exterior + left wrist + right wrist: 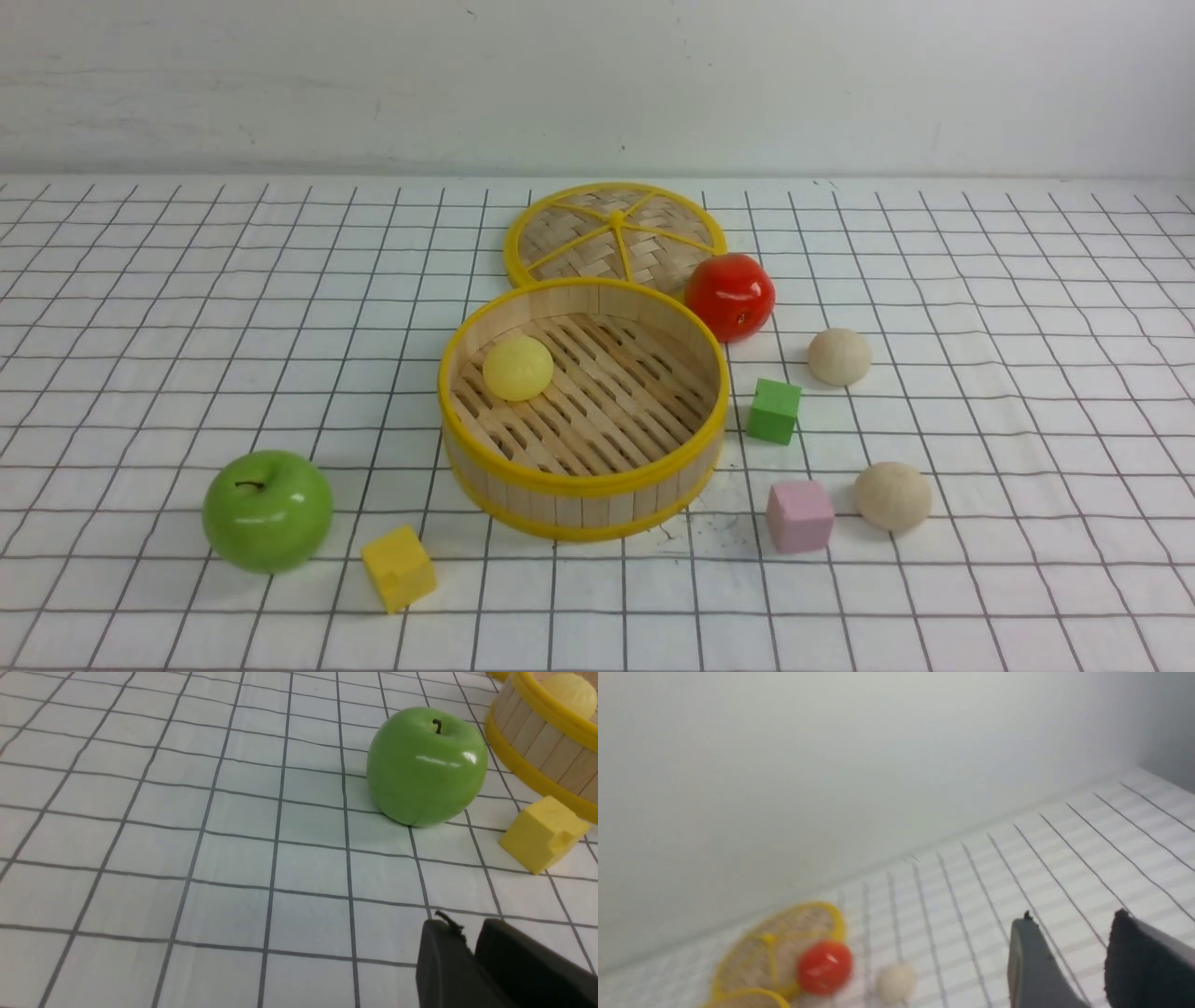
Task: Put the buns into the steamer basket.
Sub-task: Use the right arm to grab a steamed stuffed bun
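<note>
Nearest us, our left gripper [467,926] holds nothing, and its jaws are slightly parted. Our right gripper [1073,919] stands apart, empty. The near beige bun [893,496] sits just right of the pink cube [799,515], which a wide grasp might knock. The yellow bun [518,368] lies inside the steamer basket [579,481]. Farther right, the far beige bun [839,356] could roll toward the red apple [729,296].

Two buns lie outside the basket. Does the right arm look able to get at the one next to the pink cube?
Probably yes: that bun lies uncovered on the robot's right side, and only the pink cube sits close beside it.
</note>
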